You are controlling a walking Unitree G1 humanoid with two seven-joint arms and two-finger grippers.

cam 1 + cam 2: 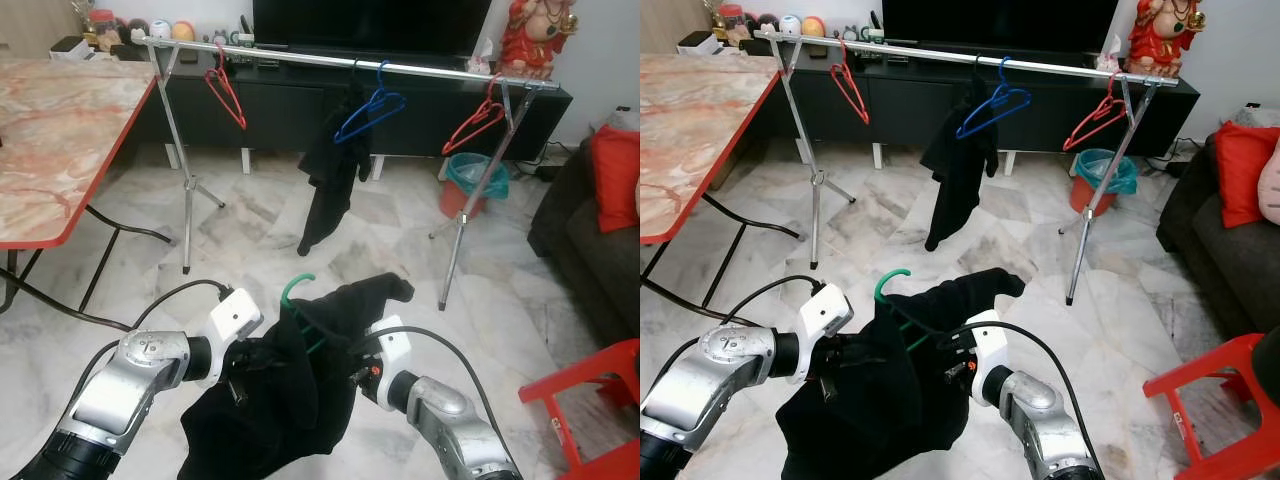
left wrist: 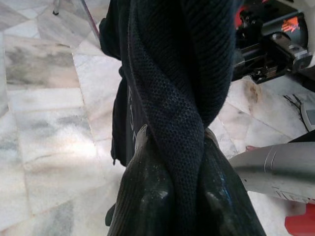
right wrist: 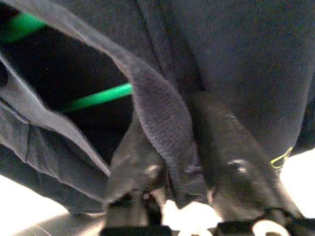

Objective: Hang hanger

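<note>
the green hanger (image 1: 300, 300) is mostly buried in the black garment (image 1: 290, 390), only its hook and a bit of bar showing at centre. the garment also covers both grippers' fingertips. the red chair (image 1: 590, 400) is cut off at the lower right edge.

The floor (image 1: 250, 215) is pale marble tile with grey veins, brightly lit. A marble-patterned table (image 1: 55, 130) with a red edge and black legs stands at the left. A long black cabinet (image 1: 400, 110) runs along the far wall under a dark screen (image 1: 370, 22). A dark sofa (image 1: 590, 250) with a red cushion (image 1: 615, 175) sits at the right, a red plastic chair (image 1: 590, 400) nearer, and a red bin with a teal liner (image 1: 478, 178) by the cabinet.
</note>
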